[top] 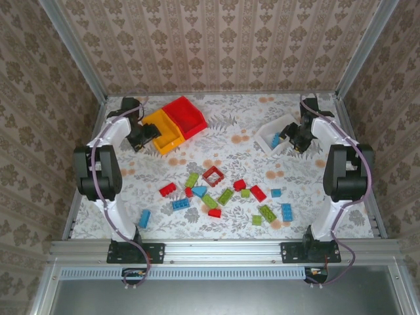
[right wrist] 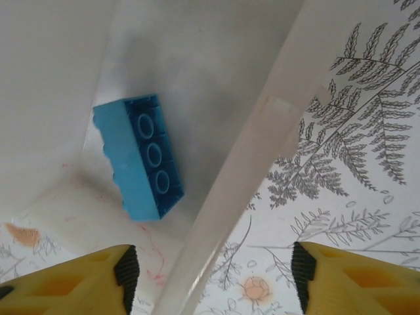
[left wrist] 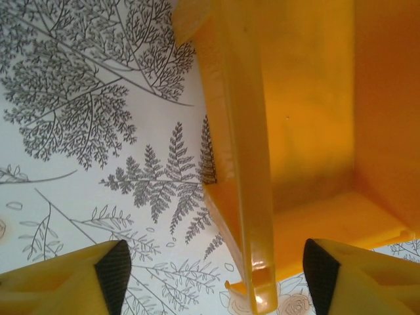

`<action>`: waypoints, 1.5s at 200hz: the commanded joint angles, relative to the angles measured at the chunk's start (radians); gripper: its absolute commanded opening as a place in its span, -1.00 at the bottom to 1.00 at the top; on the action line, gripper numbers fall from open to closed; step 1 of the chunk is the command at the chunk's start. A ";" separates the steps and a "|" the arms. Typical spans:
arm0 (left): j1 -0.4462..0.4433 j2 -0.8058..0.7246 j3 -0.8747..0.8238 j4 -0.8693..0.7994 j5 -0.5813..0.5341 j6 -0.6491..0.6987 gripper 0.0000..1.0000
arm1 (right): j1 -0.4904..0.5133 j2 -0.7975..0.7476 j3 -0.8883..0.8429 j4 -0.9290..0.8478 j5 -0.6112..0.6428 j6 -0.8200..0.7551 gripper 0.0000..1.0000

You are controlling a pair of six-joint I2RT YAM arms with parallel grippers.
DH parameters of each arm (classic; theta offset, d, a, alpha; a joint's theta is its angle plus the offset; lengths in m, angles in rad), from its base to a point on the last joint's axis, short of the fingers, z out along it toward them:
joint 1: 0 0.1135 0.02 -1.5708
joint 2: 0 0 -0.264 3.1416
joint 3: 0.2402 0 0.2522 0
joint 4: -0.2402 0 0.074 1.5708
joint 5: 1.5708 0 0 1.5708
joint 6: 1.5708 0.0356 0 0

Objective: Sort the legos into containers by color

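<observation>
Several red, lime green and blue legos lie scattered mid-table, among them a red square frame, a green brick and a blue brick. The orange-yellow container and the red container stand side by side at the back left. My left gripper is open, straddling the orange bin's side wall without touching it. The white container stands at the back right. My right gripper is open astride its wall. A blue brick lies on its side inside the white bin.
The floral tablecloth covers the table, with patterned walls close on three sides. Metal rails run along the near edge by the arm bases. The loose bricks lie between the two arms, nearer the front.
</observation>
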 commanded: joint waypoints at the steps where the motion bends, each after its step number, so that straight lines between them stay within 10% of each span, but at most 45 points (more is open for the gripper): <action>1: -0.010 0.033 0.047 -0.027 -0.017 0.053 0.31 | -0.001 0.054 0.056 -0.022 0.002 -0.005 0.16; 160: -0.159 0.073 0.066 -0.082 -0.066 0.295 -1.00 | 0.196 0.153 0.243 -0.154 0.168 -0.344 -0.69; 261: -0.288 0.100 0.090 -0.115 -0.114 0.311 -1.00 | 0.289 0.199 0.319 -0.195 0.100 -0.385 -0.67; 300: -0.291 0.067 0.088 -0.135 -0.139 0.277 -0.25 | 0.288 0.176 0.322 -0.209 0.114 -0.377 -0.10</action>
